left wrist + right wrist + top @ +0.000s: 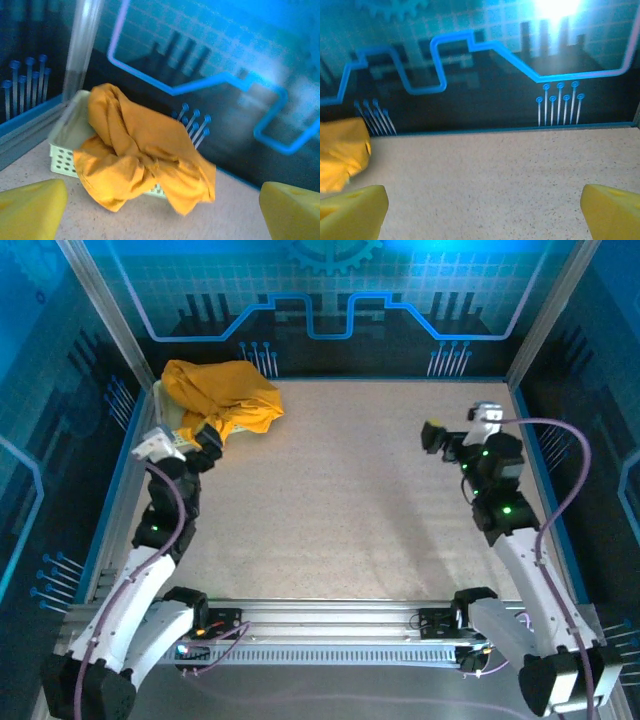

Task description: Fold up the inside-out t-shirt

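Note:
The inside-out t-shirt (225,395) is a crumpled mustard-yellow heap at the far left of the table, draped over a pale green lattice basket (62,160). In the left wrist view the t-shirt (140,155) hangs over the basket's front wall onto the table. My left gripper (205,445) is just in front of the heap, open, with nothing between its yellow pads (30,207). The open left gripper (160,215) is apart from the cloth. My right gripper (435,435) hovers open at the right side, far from the shirt. A corner of the t-shirt (340,150) shows at the left of the right wrist view, above the empty right gripper (482,215).
The speckled beige table (350,500) stretches between the arms. Blue-patterned walls (320,320) and metal frame posts (105,310) close the back and sides. The basket (163,405) sits tight in the far left corner.

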Tool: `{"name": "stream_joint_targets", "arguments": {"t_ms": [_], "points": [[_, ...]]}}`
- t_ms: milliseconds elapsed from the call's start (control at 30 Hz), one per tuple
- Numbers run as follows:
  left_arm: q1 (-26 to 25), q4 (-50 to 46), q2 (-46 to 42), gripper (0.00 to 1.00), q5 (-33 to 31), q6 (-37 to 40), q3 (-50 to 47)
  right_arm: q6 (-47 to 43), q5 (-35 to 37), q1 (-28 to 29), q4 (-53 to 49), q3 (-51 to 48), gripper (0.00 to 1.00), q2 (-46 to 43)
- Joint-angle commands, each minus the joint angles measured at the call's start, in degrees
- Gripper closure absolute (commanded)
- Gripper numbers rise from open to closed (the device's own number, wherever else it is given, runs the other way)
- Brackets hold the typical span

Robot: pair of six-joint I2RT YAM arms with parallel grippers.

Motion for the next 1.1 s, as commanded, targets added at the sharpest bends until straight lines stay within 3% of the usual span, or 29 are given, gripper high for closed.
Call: {"name": "stream_joint_targets", "arguments": {"t_ms": [0, 100, 200, 267, 367, 467, 700, 900, 1067], "points": [[4.36, -14.73, 1.76, 0.01, 3.21, -8.69, 6.05, 11.06, -7.84, -6.21, -14.58, 1.15, 0.00, 0.43], [8.40, -13.78, 7.32, 0.01, 15.59, -4.86, 10.89, 14.79, -18.61, -12.40, -11.54, 0.29, 0.00, 0.91], [10.58, -14.71, 14.09, 0.01, 22.84, -4.81, 15.91, 15.39, -21.41, -14.72, -11.50, 1.12, 0.00, 2.13], [10.87, -18.45, 19.88, 0.01, 24.17, -4.66, 21.42, 14.59, -20.61, -14.77, -12.87, 1.42, 0.00, 3.24], [10.90, -28.03, 32.00, 0.01, 20.46, -3.72, 33.39, 13.18, -18.67, -13.74, -15.72, 4.75, 0.00, 5.57], [11.50, -35.22, 42.23, 0.01, 16.10, -3.81, 43.09, 10.21, -14.99, -10.16, -18.06, 6.44, 0.00, 7.43], [14.42, -47.18, 65.45, 0.01, 18.07, -6.46, 64.61, 4.51, -1.42, 4.59, -21.73, 9.79, 0.00, 9.51], [14.71, -56.78, 83.53, 0.01, 20.31, -5.46, 85.33, 3.33, 2.61, 13.77, -21.74, 10.30, 0.00, 11.63], [14.91, -59.34, 93.58, 0.01, 22.02, -5.34, 95.72, 2.96, 5.28, 19.02, -21.65, 9.66, 0.00, 13.54]]}}
